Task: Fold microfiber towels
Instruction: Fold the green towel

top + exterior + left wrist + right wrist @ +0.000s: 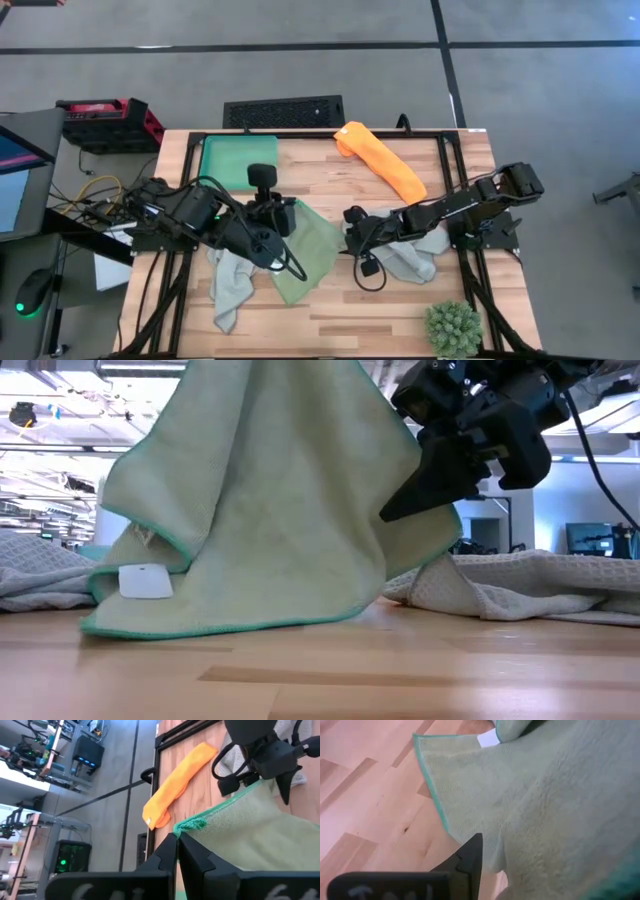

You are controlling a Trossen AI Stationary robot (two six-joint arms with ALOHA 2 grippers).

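Across the wooden table, the light green towel is held lifted at mid-table by its teal-hemmed corner in the closed left gripper, presumably for folding, while the half-open right gripper is pressed against its side, gripping nothing visible.

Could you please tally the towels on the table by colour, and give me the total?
Pale grey towels: 2, one below the left arm, one under the right arm.
Light green towel: 1, lifted at a corner.
Orange towel: 1, rolled near the table's far edge.
Total: 4
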